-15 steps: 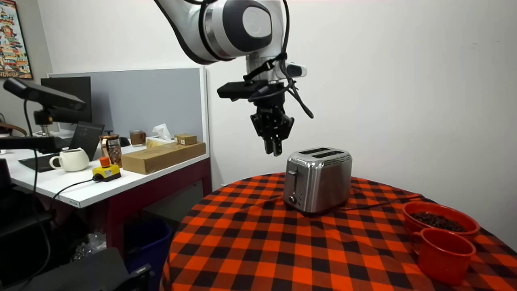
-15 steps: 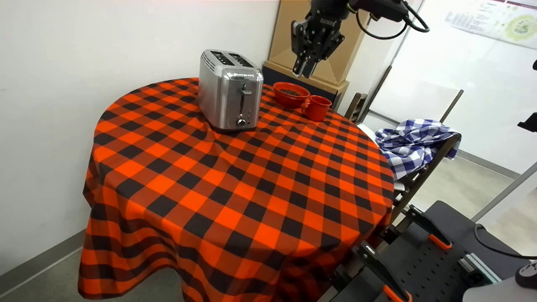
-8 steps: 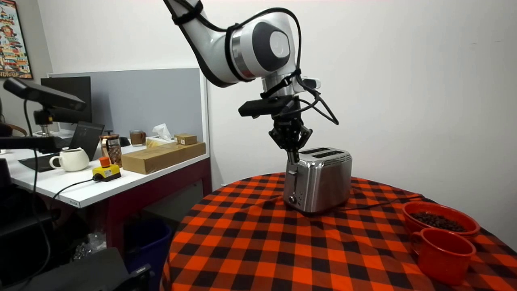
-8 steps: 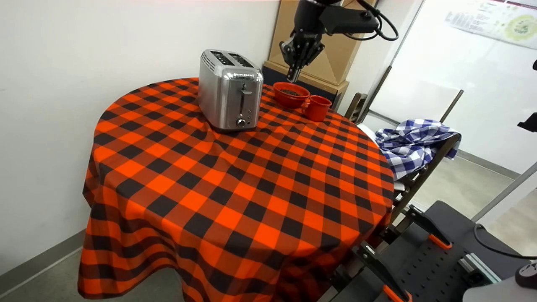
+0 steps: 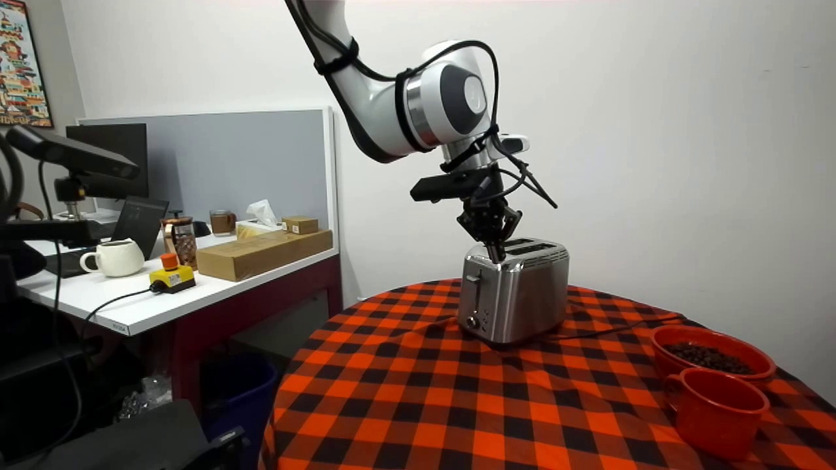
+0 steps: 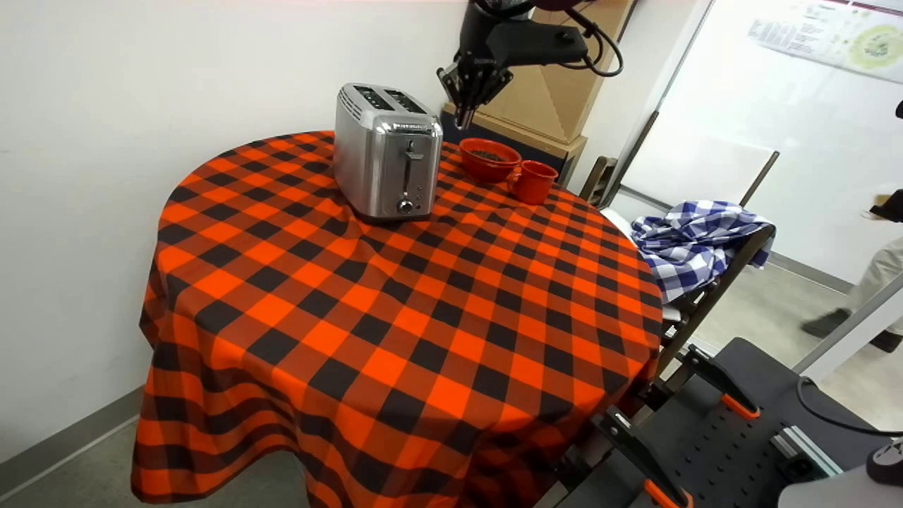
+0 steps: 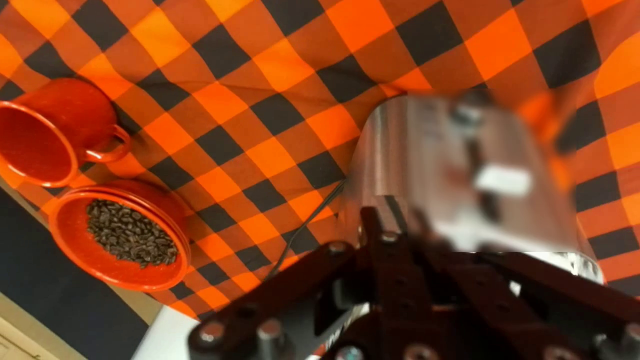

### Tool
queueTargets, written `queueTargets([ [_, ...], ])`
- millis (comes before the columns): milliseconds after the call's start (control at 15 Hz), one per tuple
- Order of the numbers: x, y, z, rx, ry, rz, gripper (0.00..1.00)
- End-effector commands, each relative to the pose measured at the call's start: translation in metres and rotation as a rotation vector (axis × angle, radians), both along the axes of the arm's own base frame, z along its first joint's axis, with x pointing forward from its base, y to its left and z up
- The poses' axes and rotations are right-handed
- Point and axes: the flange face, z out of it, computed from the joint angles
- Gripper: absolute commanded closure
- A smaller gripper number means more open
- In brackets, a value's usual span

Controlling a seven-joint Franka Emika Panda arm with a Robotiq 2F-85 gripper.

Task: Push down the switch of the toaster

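At ten o'clock from the toaster [image 5: 532,303], as an exterior view shows it, hangs a framed poster [image 5: 24,72]. Round at nine, on a white desk [image 5: 98,292], come a white mug [image 5: 122,259], a yellow button box [image 5: 171,280] and a long cardboard box [image 5: 261,256]. The arm [image 5: 385,108] slants in from eleven o'clock. On the toaster's narrow end, the switch [image 5: 473,279] sits raised, near the top of its slot. The hand [image 5: 497,254] is clenched, its fingers drawn together and pointing downwards; here it hides a little of the toaster's top edge, just before twelve o'clock, yet in an exterior view its fingertips [image 6: 463,121] hang apart from the toaster, between two and three o'clock. The toaster itself stands upright on the worktop [image 5: 366,365], towards its twelve o'clock edge in both exterior views, over a red-and-black checked cloth [image 6: 282,310]. A dark cord [image 5: 617,329] lies towards three o'clock. Last come a red bowl [image 5: 761,358] of dark beans [image 5: 708,358], between three and four, and a red mug [image 5: 718,431] at four. The wrist view shows the toaster's switch end only as a blur.
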Motion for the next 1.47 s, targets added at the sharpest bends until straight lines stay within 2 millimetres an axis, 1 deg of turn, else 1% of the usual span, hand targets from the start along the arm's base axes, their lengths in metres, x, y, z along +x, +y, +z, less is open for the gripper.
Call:
queueTargets([
  [0, 0.026, 0.014, 0.004, 0.037, -0.028, -0.049, 1.00],
  [267, 0.039, 0.026, 0.003, 0.065, -0.032, -0.057, 1.00],
  [667, 0.048, 0.041, -0.025, 0.108, 0.004, -0.068, 1.00],
  [933, 0.051, 0.051, -0.026, 0.135, 0.013, -0.085, 1.00],
  [1200, 0.051, 0.054, -0.029, 0.155, 0.033, -0.097, 1.00],
  [1400, 0.048, 0.052, -0.031, 0.166, 0.077, -0.109, 1.00],
])
